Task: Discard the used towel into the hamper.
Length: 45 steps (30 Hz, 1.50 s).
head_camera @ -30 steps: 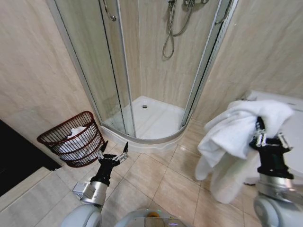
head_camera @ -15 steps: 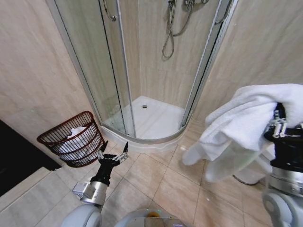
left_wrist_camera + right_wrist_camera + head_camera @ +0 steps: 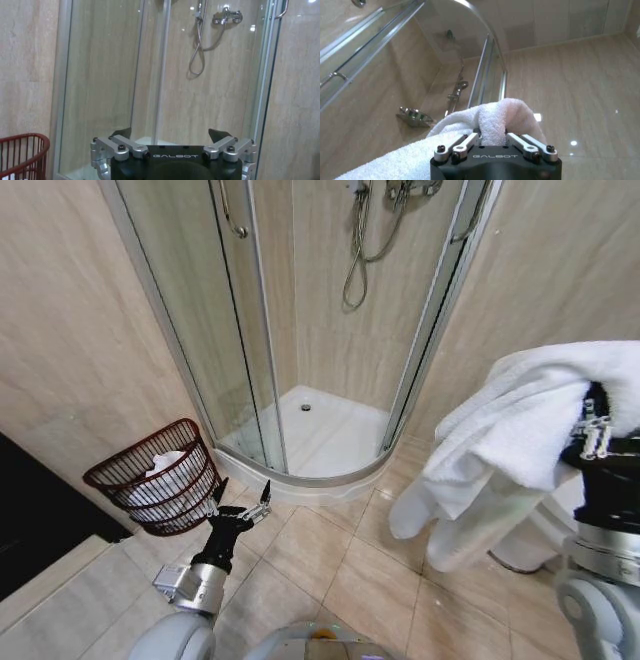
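Glass of a curved shower enclosure (image 3: 250,330) with pale metal frames is seen at the far side of the beige tiled floor (image 3: 330,560), set into the corner between beige tiled walls, with a white shower tray (image 3: 320,430) at its foot and a chrome hose and mixer (image 3: 365,230) hung on the wall inside. The same mixer and hose are shown in the left wrist view (image 3: 220,18) behind the glass.

A large white terry towel (image 3: 510,440) is held up at the right side of the floor, well above the tiles, its folds draped down and to the left of the right gripper (image 3: 597,430). In the right wrist view a fold of the towel (image 3: 495,120) is seen pinched between the closed fingers (image 3: 462,144) of the right gripper (image 3: 492,142), with the rest of the cloth spilling to one side.

The round hamper of dark reddish-brown openwork wicker (image 3: 160,485) is stood on the floor at the left, against the wall and just beside the near end of the shower enclosure, well apart from the towel. White cloth (image 3: 165,470) is seen lying inside it. Part of its rim (image 3: 25,142) is caught in the left wrist view.

The left gripper (image 3: 240,505) is held low over the tiles just beside the hamper, its black fingers (image 3: 121,133) spread wide apart with nothing between them.
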{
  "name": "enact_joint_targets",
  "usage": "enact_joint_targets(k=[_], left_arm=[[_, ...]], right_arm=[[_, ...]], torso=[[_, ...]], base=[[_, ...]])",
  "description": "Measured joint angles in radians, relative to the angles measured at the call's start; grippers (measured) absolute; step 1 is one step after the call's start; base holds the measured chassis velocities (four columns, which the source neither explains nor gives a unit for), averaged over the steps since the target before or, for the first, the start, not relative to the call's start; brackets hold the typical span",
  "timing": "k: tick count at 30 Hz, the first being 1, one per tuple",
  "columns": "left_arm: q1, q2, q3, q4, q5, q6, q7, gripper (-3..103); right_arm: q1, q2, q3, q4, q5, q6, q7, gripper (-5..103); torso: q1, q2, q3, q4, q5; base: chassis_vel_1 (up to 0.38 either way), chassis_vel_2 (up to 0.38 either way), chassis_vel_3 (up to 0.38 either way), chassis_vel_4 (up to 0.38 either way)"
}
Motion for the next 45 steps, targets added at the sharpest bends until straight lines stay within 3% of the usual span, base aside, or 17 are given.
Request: enact_joint_targets(k=[9, 23, 45], left_arm=[[0.0, 0.0, 0.0, 0.0, 0.0, 0.0, 0.0, 100], [0.0, 0.0, 0.0, 0.0, 0.0, 0.0, 0.0, 100], [0.0, 0.0, 0.0, 0.0, 0.0, 0.0, 0.0, 100]], right_arm=[[0.002, 0.012, -0.025, 0.028, -0.019, -0.007, 0.003, 13], [0.015, 0.013, -0.021, 0.037, -0.014, -0.008, -0.008, 13], [0.01, -0.006, 0.001, 0.049, -0.012, 0.036, 0.0, 13]], torso=[[0.01, 0.038, 0.028, 0.0, -0.0001], [0.023, 0.074, 0.05, 0.0, 0.0], [0.051, 0.163, 0.112, 0.0, 0.0]], base=[[0.0, 0.0, 0.0, 0.0], [0.0, 0.0, 0.0, 0.0], [0.0, 0.0, 0.0, 0.0]])
